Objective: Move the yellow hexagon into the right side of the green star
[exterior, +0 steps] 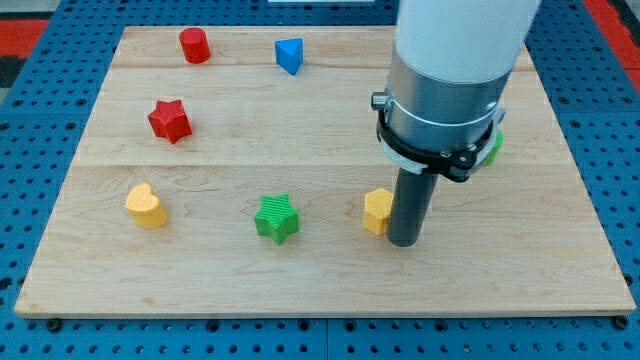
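Note:
The yellow hexagon [377, 211] lies on the wooden board, right of centre near the view's bottom. The green star [276, 218] lies to its left, about a hundred pixels away, with bare board between them. My tip [404, 241] stands on the board right against the hexagon's right side, touching or almost touching it. The arm's thick grey and white body rises above it and hides part of the board behind.
A yellow heart-shaped block [146, 206] is at the left. A red star [170, 120], a red cylinder [194, 45] and a blue triangular block [289, 55] lie toward the view's top. A green block [493, 147] peeks out behind the arm. The wooden board [320, 285] rests on blue pegboard.

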### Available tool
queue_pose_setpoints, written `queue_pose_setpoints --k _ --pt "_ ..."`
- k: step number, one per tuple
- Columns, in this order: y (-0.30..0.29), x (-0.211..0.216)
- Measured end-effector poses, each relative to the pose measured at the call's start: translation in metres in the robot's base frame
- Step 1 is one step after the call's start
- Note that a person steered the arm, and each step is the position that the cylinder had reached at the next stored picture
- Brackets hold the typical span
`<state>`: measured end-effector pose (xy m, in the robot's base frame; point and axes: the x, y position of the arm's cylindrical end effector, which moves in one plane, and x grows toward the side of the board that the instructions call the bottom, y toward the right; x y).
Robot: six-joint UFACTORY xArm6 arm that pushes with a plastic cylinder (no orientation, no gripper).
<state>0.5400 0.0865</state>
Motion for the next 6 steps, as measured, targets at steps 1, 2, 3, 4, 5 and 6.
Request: queue_pose_setpoints --k 1,2,3,4,5,6 --pt "0.056 -0.017" --pt "0.040 -0.027" --pt "-0.014 -0.031" --pt "-0.019 -0.025" --pt "-0.020 -0.030" --pt "-0.032 -0.032"
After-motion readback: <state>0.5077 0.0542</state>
